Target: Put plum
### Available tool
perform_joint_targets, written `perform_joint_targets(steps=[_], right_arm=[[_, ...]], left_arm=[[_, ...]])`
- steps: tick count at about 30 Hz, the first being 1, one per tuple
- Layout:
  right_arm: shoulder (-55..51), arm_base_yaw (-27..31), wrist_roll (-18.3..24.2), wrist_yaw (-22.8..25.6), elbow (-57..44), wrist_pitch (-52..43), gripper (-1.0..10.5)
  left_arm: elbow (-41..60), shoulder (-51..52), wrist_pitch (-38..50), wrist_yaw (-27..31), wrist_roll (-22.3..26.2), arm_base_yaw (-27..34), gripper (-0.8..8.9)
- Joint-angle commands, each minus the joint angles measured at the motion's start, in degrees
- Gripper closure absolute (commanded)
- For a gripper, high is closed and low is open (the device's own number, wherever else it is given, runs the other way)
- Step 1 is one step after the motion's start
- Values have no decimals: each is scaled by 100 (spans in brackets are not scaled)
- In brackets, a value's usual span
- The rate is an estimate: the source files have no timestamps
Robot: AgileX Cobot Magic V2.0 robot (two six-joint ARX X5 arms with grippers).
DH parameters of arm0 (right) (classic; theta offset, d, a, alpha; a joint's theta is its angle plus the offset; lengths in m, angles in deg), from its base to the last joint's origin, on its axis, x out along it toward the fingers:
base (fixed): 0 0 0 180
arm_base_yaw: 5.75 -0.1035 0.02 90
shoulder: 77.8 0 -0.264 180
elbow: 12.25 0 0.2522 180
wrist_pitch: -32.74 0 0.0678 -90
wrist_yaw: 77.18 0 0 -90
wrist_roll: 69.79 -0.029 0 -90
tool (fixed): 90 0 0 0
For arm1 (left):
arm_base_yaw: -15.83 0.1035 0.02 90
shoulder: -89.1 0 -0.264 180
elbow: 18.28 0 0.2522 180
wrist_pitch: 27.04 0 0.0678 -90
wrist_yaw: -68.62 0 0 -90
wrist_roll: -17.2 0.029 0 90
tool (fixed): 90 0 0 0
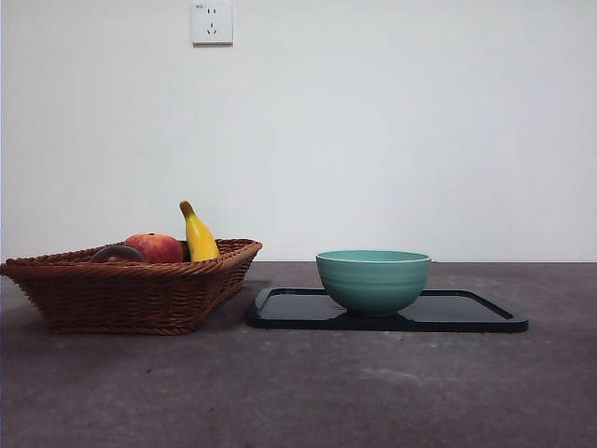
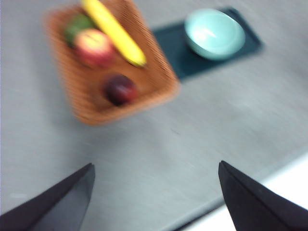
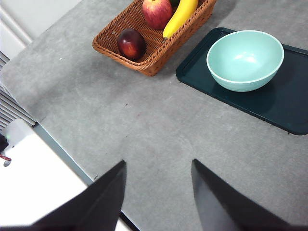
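Front view shows no arm: the left is moving and the right waits, both high above the tabletop [image 1: 298,373]. The plum [image 3: 131,44] lies in the wicker basket [image 3: 144,62], at the end nearest the arms, apart from the red apple [image 3: 157,12] and the banana [image 3: 181,18] deeper in. A green bowl [image 3: 244,58] sits on a dark tray [image 3: 288,110] just beside the basket.

From the left pincer [image 2: 156,192] the plum lies well ahead and below, slightly to one side of its midline; its jaws stand wide apart and hold nothing. The right pincer [image 3: 159,192] is also empty, its jaws parted less widely, with the plum far ahead and off to the side and the bowl far ahead on the other.

The step in hand appears to be the reach for the plum, not yet begun. The left wrist picture is blurred, so fine alignment cannot be judged from it. To do it well, the working pincer would likely descend from straight above, centred on the fruit, jaws straddling its widest part and clear of the basket wall just beside it. The skin looks glossy and round, so a gentle, centred squeeze should keep it from slipping out. The bowl seems the probable destination.
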Motion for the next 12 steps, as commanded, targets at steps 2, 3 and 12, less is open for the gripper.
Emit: perform_joint_targets(steps=[2, 3, 12], right_arm=[[17, -31, -109, 0, 114, -61, 731], [17, -31, -133, 0, 114, -61, 731], [22, -31, -284, 2, 114, -59, 731]], left_arm=[[664, 291, 350, -610, -26, -17, 404], [859, 352, 444, -761, -24, -17, 404], [1926, 446, 1036, -1539, 144, -17, 408]])
